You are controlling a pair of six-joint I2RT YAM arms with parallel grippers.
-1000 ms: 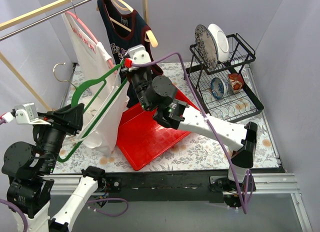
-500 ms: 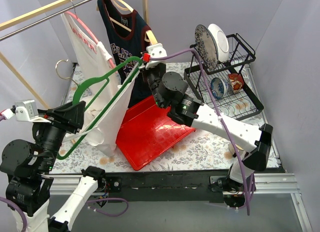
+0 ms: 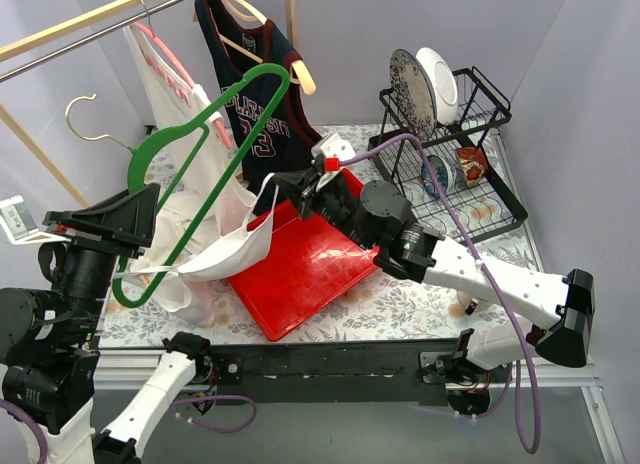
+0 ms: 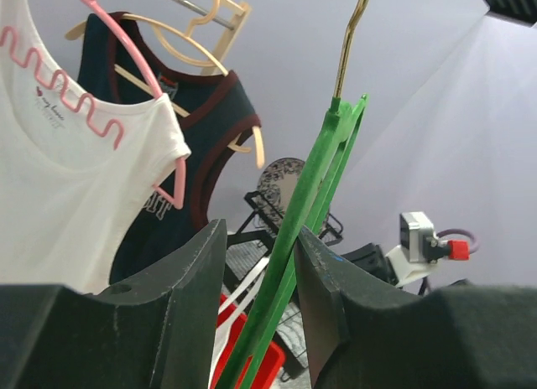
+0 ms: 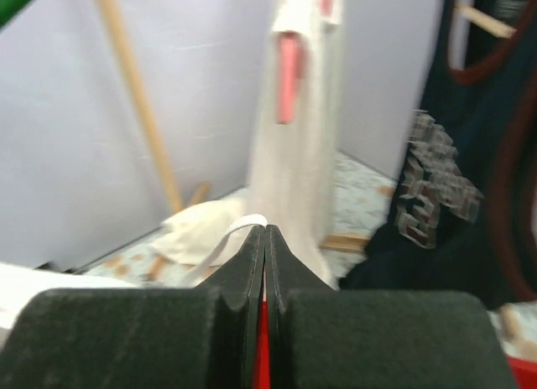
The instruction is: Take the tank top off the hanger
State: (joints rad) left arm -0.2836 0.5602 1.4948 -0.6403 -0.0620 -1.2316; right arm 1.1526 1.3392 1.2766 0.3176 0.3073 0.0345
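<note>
The green hanger (image 3: 215,114) is raised and tilted in the air, its gold hook to the upper left. My left gripper (image 3: 135,206) is shut on its left arm; in the left wrist view the hanger (image 4: 315,196) runs up between the black fingers. The white tank top (image 3: 225,256) sags low across the hanger's bottom bar, just left of the red tray. My right gripper (image 3: 283,189) is shut on one white strap (image 3: 268,202) and holds it up. In the right wrist view the strap (image 5: 231,234) loops out of the closed tips (image 5: 265,230).
On the rail at the back left hang a white shirt on a pink hanger (image 3: 175,104) and a navy jersey on a wooden hanger (image 3: 255,84). A red tray (image 3: 300,269) lies mid-table. A black dish rack (image 3: 450,154) with plates stands at the back right.
My left gripper lifted the green hanger up and back. My right gripper pulled the strap down and right toward the tray, and the top slid down off the hanger's upper end.
</note>
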